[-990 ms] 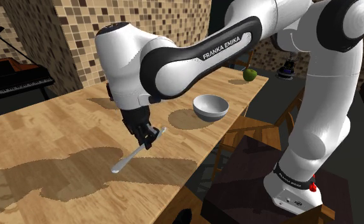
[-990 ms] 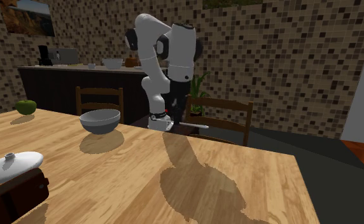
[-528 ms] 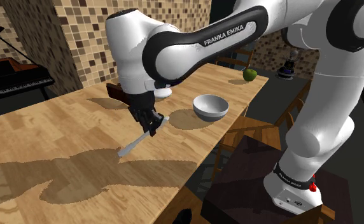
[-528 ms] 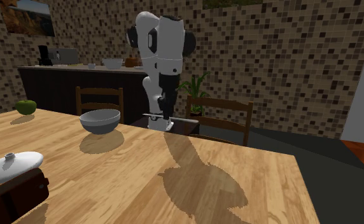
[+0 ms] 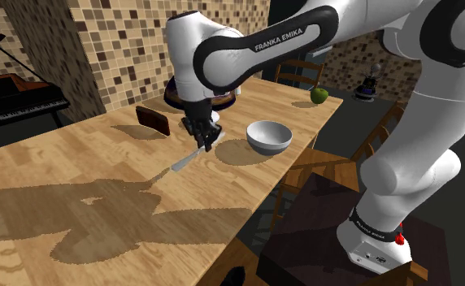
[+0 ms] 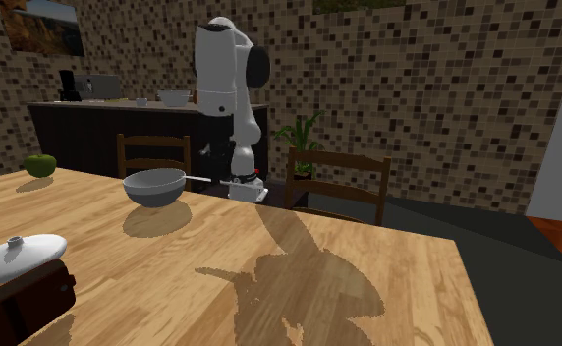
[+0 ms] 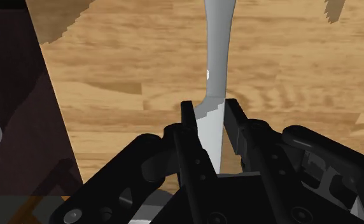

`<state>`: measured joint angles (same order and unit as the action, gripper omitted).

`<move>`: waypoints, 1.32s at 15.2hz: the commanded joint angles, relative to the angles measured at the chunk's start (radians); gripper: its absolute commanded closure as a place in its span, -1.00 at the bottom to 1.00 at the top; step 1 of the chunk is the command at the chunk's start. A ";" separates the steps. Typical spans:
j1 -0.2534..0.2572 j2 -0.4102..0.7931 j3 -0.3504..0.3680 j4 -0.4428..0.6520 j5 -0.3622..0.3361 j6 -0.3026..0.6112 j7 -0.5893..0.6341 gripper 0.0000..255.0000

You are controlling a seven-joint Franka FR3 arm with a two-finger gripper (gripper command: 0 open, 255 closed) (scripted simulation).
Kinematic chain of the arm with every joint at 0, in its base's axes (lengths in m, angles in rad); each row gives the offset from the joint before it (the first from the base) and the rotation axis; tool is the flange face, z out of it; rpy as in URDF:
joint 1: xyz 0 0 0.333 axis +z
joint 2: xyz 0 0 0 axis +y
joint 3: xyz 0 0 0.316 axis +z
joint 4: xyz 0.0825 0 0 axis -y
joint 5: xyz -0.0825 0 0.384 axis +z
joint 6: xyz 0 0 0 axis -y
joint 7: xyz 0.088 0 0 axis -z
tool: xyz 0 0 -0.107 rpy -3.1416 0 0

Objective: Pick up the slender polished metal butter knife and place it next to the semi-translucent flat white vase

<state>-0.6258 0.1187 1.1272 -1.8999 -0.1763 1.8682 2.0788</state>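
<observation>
The big wooden table (image 5: pixel 84 187) is pale brown with wavy grain. The arm's dark shadow lies across it. The white arm (image 5: pixel 247 53) is smooth and round with dark joints. In the shoulder view it reaches over the table and covers part of the far end.

The flat white vase (image 6: pixel 19 258) is low and wide with a small knob on top. The left edge of the second exterior view cuts it off. A dark brown box (image 5: pixel 154 119) sits just beside it, and in that view the corner of the picture cuts off part of the box. The round grey bowl (image 5: pixel 269 136) looks smooth and shiny. A small green apple (image 5: pixel 319 95) sits far down the table.

The black gripper (image 5: pixel 204 134) hangs over the table between the box and the bowl. Its fingers (image 7: pixel 188 119) are squeezed tight on the butter knife (image 7: pixel 214 57). The knife is thin, flat and silver-grey. One short end pokes out on the far side of the fingers. The rest sticks out past the fingertips and tilts down toward the wood, up off the table. In the second exterior view the knife is just a thin pale line beside the bowl, and the gripper is hard to make out there.
</observation>
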 commanded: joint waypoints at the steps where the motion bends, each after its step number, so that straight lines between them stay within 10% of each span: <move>1: -0.033 -0.004 -0.018 -0.003 0.000 0.006 -0.053 1.00; 20: -0.177 0.211 -0.209 0.213 -0.183 -0.042 -0.366 1.00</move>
<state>-0.8032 0.3088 0.9288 -1.7074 -0.3429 1.8314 1.7241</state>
